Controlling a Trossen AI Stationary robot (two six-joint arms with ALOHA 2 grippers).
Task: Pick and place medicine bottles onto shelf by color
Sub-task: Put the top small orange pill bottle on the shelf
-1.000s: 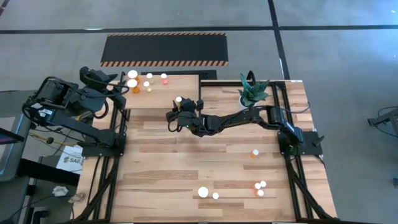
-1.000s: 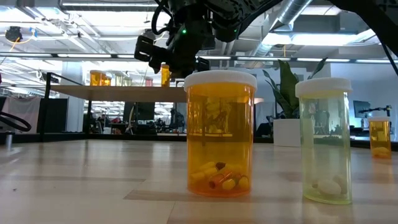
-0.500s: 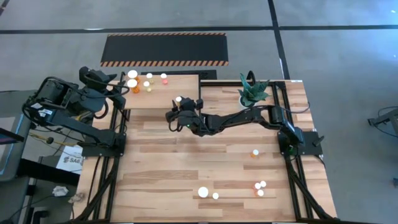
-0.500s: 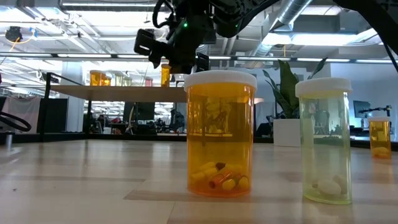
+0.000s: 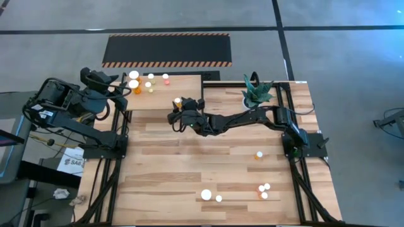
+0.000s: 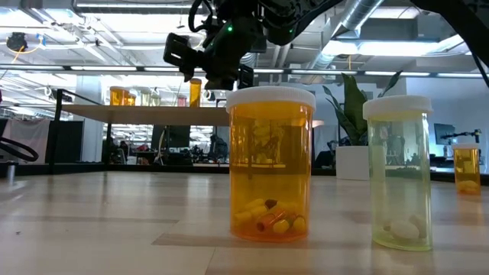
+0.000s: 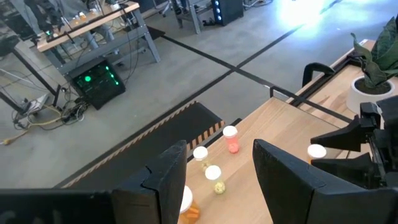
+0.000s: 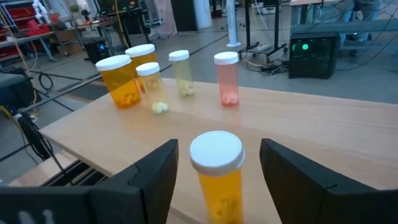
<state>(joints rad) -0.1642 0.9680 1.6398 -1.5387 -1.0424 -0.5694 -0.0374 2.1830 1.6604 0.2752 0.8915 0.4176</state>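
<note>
High view: wood-plank worktop (image 5: 189, 164) on grey concrete floor, striped black mat (image 5: 167, 50) behind the shelf (image 5: 183, 94). Right hand (image 5: 178, 108) at the shelf's front edge, fingers apart around an orange bottle (image 8: 217, 177) standing there. Left hand (image 7: 217, 180) beside the shelf, fingers apart, empty.

Shelf (image 8: 323, 134) — pale, matt wood; bottles (image 8: 217, 177) — glossy translucent plastic, smooth white caps; table (image 5: 189, 170) — striped wood planks.

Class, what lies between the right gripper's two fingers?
An orange bottle with a white cap stands on the shelf between the right gripper's open fingers, shown in the right wrist view.
</note>
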